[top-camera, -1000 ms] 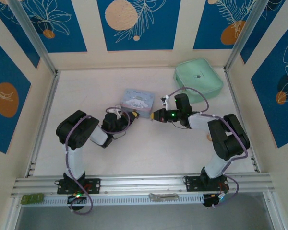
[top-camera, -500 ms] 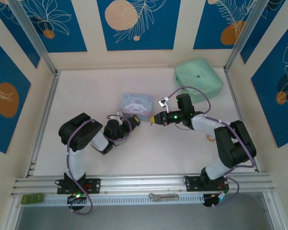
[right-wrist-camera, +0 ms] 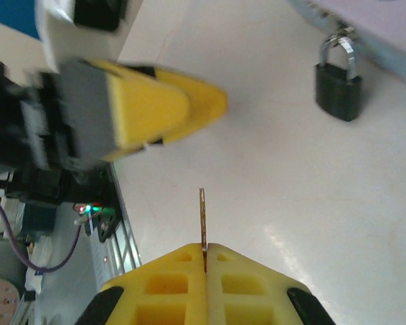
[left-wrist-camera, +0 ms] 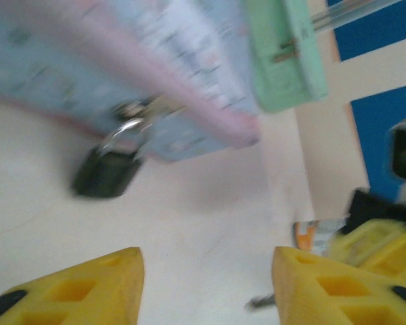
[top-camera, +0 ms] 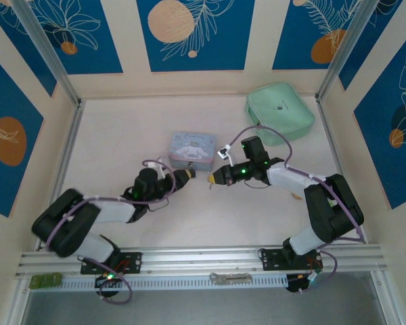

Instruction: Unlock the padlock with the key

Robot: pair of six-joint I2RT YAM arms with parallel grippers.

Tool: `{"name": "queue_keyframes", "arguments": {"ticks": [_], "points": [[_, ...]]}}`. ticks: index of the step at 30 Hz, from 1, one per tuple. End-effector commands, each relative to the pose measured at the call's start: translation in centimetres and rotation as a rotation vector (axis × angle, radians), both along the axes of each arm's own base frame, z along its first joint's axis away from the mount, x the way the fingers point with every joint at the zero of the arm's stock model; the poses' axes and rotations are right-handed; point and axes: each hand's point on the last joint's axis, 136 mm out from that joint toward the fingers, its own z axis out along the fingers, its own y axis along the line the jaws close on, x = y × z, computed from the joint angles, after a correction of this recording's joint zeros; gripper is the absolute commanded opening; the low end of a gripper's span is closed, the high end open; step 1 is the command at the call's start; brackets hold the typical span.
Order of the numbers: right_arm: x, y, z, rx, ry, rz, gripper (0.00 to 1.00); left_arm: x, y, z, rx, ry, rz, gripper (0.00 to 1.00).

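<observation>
Right claw (right-wrist-camera: 204, 254): clamped shut on the key, pads pressed flat together.
Key (right-wrist-camera: 202, 223): poking straight out ahead of those pads, seen edge-on, a bare sliver of metal over the counter (right-wrist-camera: 257, 176).
Key handling: light, stiff and slick, I'd say. With so thin a blade pinched near one end, it could twist or slide in the pads if it meets the lock off-line.
Left claw (left-wrist-camera: 204, 264): jaws standing apart, nothing between them. It sits just ahead and left of the right claw, tips nearly facing it.
Padlock (right-wrist-camera: 338, 88): further ahead and to the right of the right claw, and ahead-left of the left claw. The black body lies on the counter and the shackle looks closed.
Padlock handling: small, hard and light, loose enough on its shackle to swing away from a push. My call is to take hold across the flat sides of the body, leaving the bottom end free for the key.
Tin (left-wrist-camera: 122, 61): right behind the padlock, the shackle hooked through its latch.
Pouch (top-camera: 279, 112): pale green, well beyond both claws, off to the right.
</observation>
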Motion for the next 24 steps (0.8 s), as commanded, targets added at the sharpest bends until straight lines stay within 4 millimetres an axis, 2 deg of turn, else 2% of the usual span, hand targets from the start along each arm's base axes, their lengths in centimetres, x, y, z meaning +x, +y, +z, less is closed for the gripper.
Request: {"name": "queue_keyframes", "arguments": {"ticks": [1, 3, 5, 9, 16, 24], "points": [[-0.6, 0.7, 2.0, 0.032, -0.03, 0.049, 0.0, -0.1, -0.5, 3.2, 0.139, -0.098, -0.088, 0.6], [-0.7, 0.9, 2.5, 0.047, -0.035, 0.058, 0.0, -0.1, -1.6, 5.7, 0.109, -0.147, -0.145, 0.61], [-0.9, 1.0, 3.3, 0.071, -0.041, 0.074, 0.0, -0.4, -2.9, 6.8, 0.075, -0.151, -0.214, 0.6], [-1.5, 1.2, 4.9, 0.113, -0.058, 0.101, 0.0, -0.7, -5.0, 7.5, -0.01, -0.137, -0.31, 0.54], [-1.8, 0.8, 7.1, 0.172, -0.095, 0.102, 0.0, -1.4, -6.8, 9.0, -0.126, -0.16, -0.402, 0.49], [-0.9, 0.8, 7.4, 0.18, -0.1, 0.095, 0.0, -1.8, -7.4, 10.1, -0.223, -0.182, -0.436, 0.49]]}}
